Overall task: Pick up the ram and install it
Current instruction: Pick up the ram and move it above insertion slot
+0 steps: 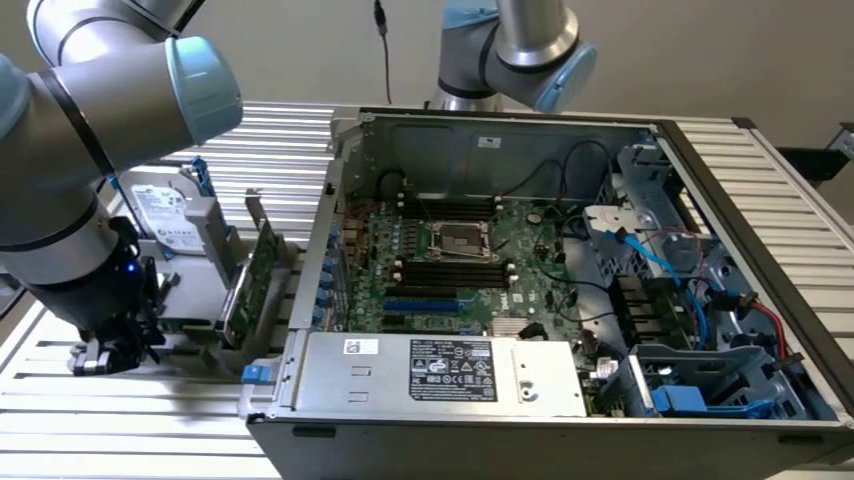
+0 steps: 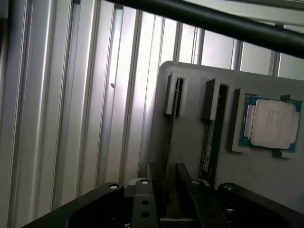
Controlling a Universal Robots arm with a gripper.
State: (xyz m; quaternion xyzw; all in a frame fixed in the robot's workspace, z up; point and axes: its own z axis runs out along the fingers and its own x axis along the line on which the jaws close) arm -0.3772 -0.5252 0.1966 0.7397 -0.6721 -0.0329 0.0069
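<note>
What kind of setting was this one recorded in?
Most likely a robotics lab bench set up for computer assembly: an open desktop case with its motherboard exposed lies on a slatted aluminium table, and a grey parts holder carries a processor.

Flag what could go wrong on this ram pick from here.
1. The open gripper lines up over the ram, which stands edge-on in the gray holder; a small offset could land a finger on its top edge.
2. A second stick stands in the next slot, close to one finger, and could get clipped.
3. The processor sits in a pocket beside the slots; jolting the holder might shift it.
</note>
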